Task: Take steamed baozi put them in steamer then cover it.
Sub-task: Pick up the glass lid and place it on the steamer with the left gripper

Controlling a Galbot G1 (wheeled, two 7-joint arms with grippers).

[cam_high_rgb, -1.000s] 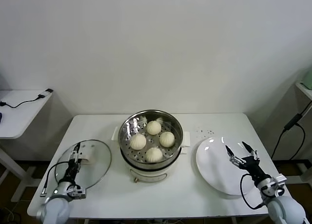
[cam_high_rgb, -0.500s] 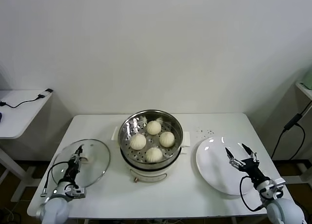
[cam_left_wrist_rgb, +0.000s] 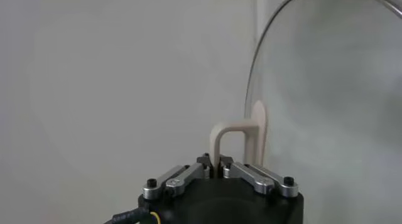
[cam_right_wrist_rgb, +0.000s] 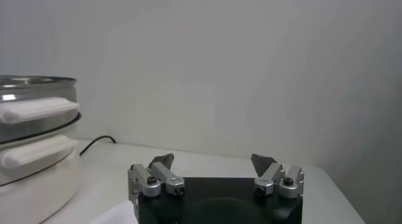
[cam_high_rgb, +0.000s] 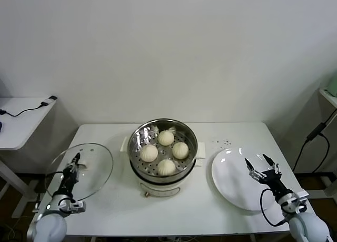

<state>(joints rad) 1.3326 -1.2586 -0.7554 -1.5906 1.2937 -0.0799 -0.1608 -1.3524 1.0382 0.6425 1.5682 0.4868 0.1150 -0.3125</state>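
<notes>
Several cream-white baozi (cam_high_rgb: 166,137) lie in the shiny steamer (cam_high_rgb: 138,135) on its cream pot base at the table's middle. The steamer stands uncovered. My left gripper (cam_high_rgb: 75,160) is shut on the cream handle (cam_left_wrist_rgb: 242,137) of the glass cover (cam_high_rgb: 89,168). It holds the cover lifted and tilted over the table's left end. In the left wrist view the fingertips (cam_left_wrist_rgb: 215,167) pinch the handle's thin leg, and the cover's rim (cam_left_wrist_rgb: 264,68) curves beyond. My right gripper (cam_high_rgb: 262,165) hovers open over the white plate (cam_high_rgb: 234,186) with nothing between its fingers (cam_right_wrist_rgb: 212,161).
The white plate lies bare on the table's right end. A small side table (cam_high_rgb: 21,121) with a black cable stands off to the left. A few dark specks (cam_high_rgb: 221,143) dot the tabletop behind the plate. The steamer's side handles (cam_right_wrist_rgb: 38,109) show in the right wrist view.
My left gripper closed on the cover's handle, then raised the cover off the table and tilted it, drifting leftward. The right arm barely moved and stayed open.
</notes>
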